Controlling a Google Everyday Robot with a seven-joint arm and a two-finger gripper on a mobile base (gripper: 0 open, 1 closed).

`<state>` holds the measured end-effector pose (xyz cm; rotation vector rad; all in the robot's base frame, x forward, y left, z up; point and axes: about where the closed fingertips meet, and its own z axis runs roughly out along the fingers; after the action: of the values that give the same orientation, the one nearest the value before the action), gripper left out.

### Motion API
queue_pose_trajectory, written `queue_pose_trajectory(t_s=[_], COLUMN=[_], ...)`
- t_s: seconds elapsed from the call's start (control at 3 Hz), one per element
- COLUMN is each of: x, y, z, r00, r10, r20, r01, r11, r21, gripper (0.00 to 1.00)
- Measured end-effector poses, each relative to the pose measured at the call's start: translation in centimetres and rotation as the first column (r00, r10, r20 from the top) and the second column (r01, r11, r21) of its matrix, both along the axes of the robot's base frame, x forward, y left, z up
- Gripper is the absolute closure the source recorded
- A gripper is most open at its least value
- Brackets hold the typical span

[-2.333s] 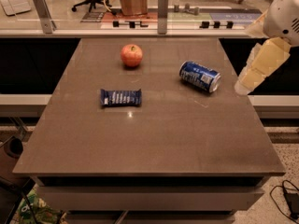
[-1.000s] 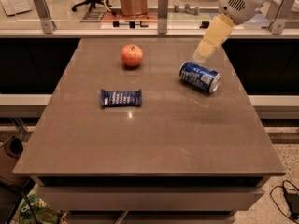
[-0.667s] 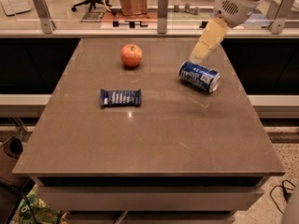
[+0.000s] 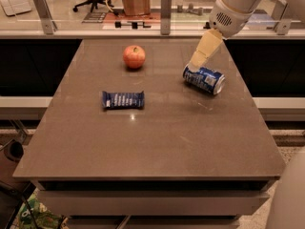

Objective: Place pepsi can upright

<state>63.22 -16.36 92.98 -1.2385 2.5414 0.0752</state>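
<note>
The pepsi can (image 4: 204,79) is blue with white markings and silver ends. It lies on its side on the right part of the brown table (image 4: 152,142), its length running left to right. My gripper (image 4: 196,64) comes down from the upper right on a white arm. Its cream-coloured tip is over the can's upper left end, still several centimetres above it.
A red apple (image 4: 134,57) sits at the back left of the can. A flat blue snack bar wrapper (image 4: 123,99) lies left of the table's middle. A glass partition with posts (image 4: 165,6) runs behind the table's far edge.
My gripper has swung in from beyond the table's right edge, moved left over the table's back, and come down towards the can's upper left end. The can, apple and wrapper have not moved.
</note>
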Motion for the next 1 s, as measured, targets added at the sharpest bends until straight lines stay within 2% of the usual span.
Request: queue_pose_trajectory(t_s=[0.67,1.0], x=[1.0,1.0], y=[0.5,0.2], z=[-2.8,-4.1], r00=[0.9979,0.9955], r10=[0.021,0.012], r20=[-0.061,-0.094], r01=[-0.024,-0.019], r11=[0.999,0.997], r21=[-0.041,-0.076], gripper=[0.0,0.0])
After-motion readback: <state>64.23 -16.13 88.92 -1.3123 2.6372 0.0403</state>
